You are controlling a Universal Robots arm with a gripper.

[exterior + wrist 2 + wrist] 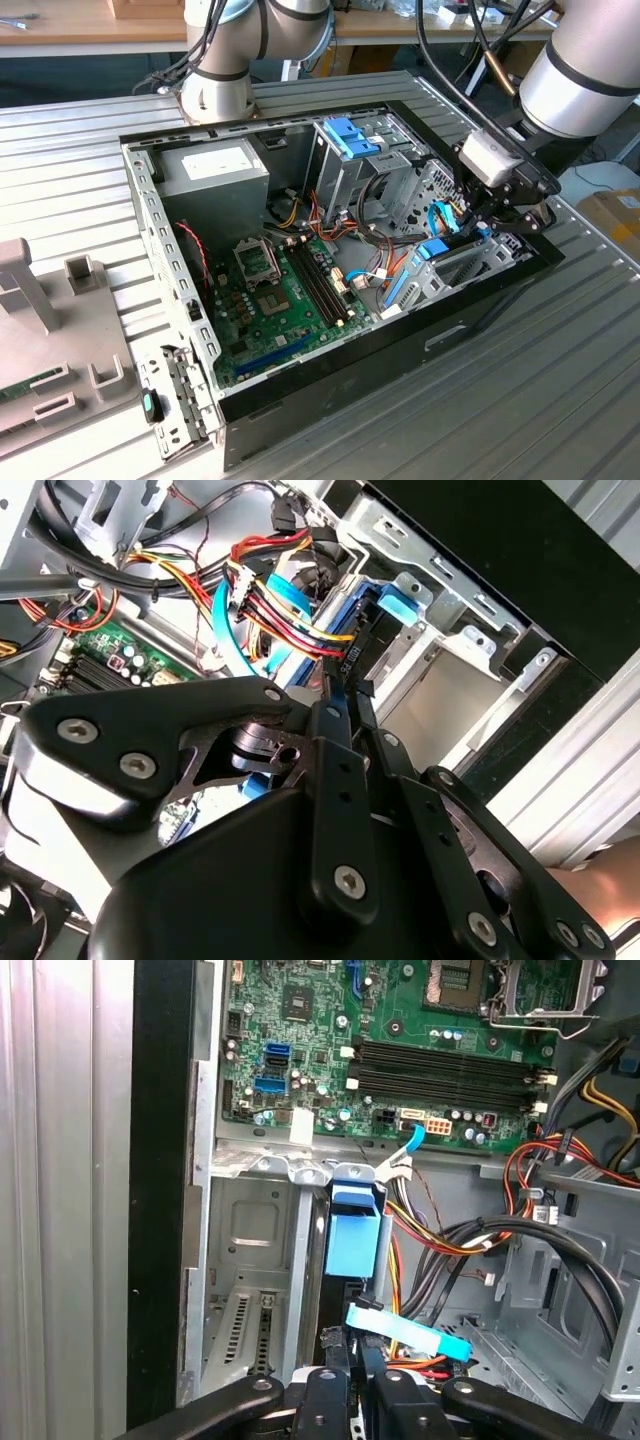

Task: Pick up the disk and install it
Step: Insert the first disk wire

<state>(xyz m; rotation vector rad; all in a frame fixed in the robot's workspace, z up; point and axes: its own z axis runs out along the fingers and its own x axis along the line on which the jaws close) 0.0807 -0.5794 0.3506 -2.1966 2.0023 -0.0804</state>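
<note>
Disk (pixel 432 249) and gripper (pixel 476 224) meet in the corner of the open computer case (pixel 330 395). In the exterior view that corner lies at about two o'clock from the motherboard (pixel 285 295). The disk stands on its thin edge in the metal drive bay (pixel 470 265), just inside the case's black side wall. How deep it sits I cannot tell.

In the first wrist view the disk (pixel 352 1245) runs edge-on from the gripper (pixel 352 1385) toward the motherboard (pixel 400 1020). The light-blue carrier frame is at the end nearest the board. The black fingers (pixel 322 1400) are clenched on the other end, one on each flat side.

The second wrist view shows the same grasp. There the disk (pixel 385 610) is beside a bundle of red and yellow power cables (pixel 285 610).

A light-blue flat cable (pixel 410 1332) lies just beside the fingers. At twelve o'clock from the motherboard in the exterior view stands the tall drive cage (pixel 345 165) with a blue bracket on top. The power supply (pixel 215 165) is at eleven o'clock. The case lies on a ribbed metal table (pixel 520 400).
</note>
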